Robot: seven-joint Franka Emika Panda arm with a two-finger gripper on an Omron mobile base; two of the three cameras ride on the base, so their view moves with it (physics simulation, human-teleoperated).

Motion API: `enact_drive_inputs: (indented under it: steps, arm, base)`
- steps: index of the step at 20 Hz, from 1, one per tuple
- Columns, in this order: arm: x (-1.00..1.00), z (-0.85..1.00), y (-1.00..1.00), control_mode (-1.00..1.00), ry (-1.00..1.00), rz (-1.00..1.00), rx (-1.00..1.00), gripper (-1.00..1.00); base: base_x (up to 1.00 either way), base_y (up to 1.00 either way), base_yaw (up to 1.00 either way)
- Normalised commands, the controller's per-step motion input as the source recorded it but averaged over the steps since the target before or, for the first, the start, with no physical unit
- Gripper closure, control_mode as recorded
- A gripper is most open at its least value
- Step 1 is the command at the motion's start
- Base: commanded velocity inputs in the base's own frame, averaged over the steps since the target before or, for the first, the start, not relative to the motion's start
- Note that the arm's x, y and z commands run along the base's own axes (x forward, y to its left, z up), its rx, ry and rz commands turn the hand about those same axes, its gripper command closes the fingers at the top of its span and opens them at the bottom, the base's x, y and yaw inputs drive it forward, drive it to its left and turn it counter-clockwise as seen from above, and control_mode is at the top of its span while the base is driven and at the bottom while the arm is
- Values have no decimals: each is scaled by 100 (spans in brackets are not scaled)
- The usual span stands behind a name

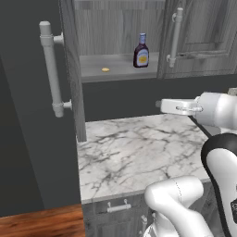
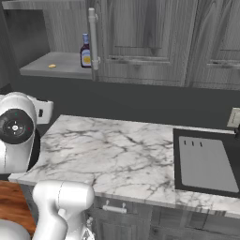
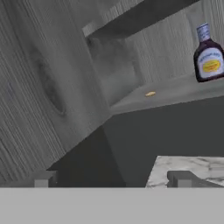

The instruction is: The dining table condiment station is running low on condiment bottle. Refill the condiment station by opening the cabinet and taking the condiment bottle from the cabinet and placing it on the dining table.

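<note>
One door of the cabinet (image 1: 69,69) is swung wide, which is presumably why the condiment bottle (image 1: 141,51) is exposed for a reach. It is seen upright on the grey shelf (image 1: 115,67), near the closed door's bar handle (image 1: 175,37), well apart from a small yellow scrap (image 1: 105,70). Dark maroon glass, a pale bluish cap and a yellow-orange label are shown. The gripper (image 3: 113,178) is held empty, jaws spread wide, below shelf level.

Matt grey wood-grain cabinet (image 1: 120,28), glossy dark bottle (image 1: 141,52), veined marble counter (image 1: 139,152)
</note>
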Motion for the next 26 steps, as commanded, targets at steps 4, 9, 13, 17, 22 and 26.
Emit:
enact_drive_inputs:
  steps: [4,9,13,17,22,26]
  arm:
    - [0,11,-68,-100,-21,-38,-26,-100]
    - [0,29,-62,-100,-15,-31,-18,-100]
    - [10,21,-36,-100,-14,-27,-11,-100]
    - [12,21,-33,-100,-19,-5,-3,-100]
    - [20,15,-32,-100,-20,0,0,-100]
    - [30,8,-24,-100,-14,0,0,-100]
  base:
    - [0,0,0]
    - [0,0,0]
    - [0,0,0]
    - [0,0,0]
    - [0,0,0]
    - [0,0,0]
